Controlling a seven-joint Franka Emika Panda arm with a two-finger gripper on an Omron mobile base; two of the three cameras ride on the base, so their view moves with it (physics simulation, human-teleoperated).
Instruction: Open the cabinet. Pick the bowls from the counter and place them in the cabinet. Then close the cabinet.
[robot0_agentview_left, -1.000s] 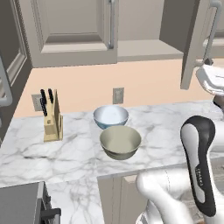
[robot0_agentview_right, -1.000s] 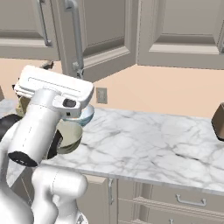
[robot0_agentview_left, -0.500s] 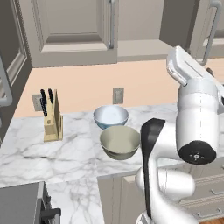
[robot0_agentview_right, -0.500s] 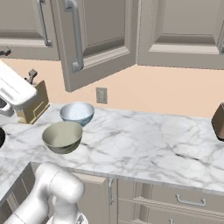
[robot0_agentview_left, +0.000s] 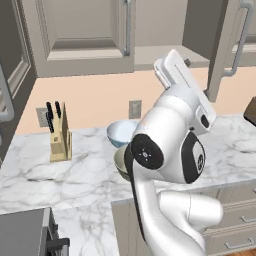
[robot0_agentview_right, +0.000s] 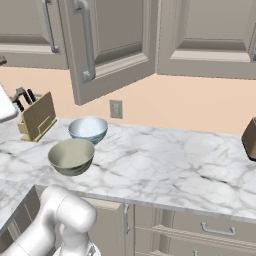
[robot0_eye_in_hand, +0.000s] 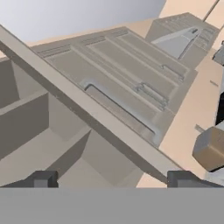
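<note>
- the arm (robot0_agentview_left: 170, 165) is folded up tight in the left base view, big white elbow bulging toward the camera, forearm angling up and back toward the wall cabinets; the hand end sits high, near the underside of the cabinet (robot0_agentview_left: 90, 35)
- gripper (robot0_eye_in_hand: 111, 179) is wide open; the two dark fingertips (robot0_eye_in_hand: 43, 178) sit far apart at the bottom of the hand view with nothing between them
- hand view looks up at a steep roll; you can see the cabinet's open beige inside on the left and a panelled door face running diagonally across the middle
- cabinet doors are swung open; the right base view shows one door (robot0_agentview_right: 107, 45) hanging out over the counter (robot0_agentview_right: 165, 165) with its long bar handle (robot0_agentview_right: 86, 40)
- both bowls are on the marble counter, close together; the pale blue-white bowl (robot0_agentview_right: 88, 129) sits nearer the wall, the olive-beige bowl (robot0_agentview_right: 71, 156) just in front of it toward the counter edge
- a knife block (robot0_agentview_right: 36, 116) stands to the side of the bowls by the wall; wall outlet (robot0_agentview_right: 116, 108) behind them
</note>
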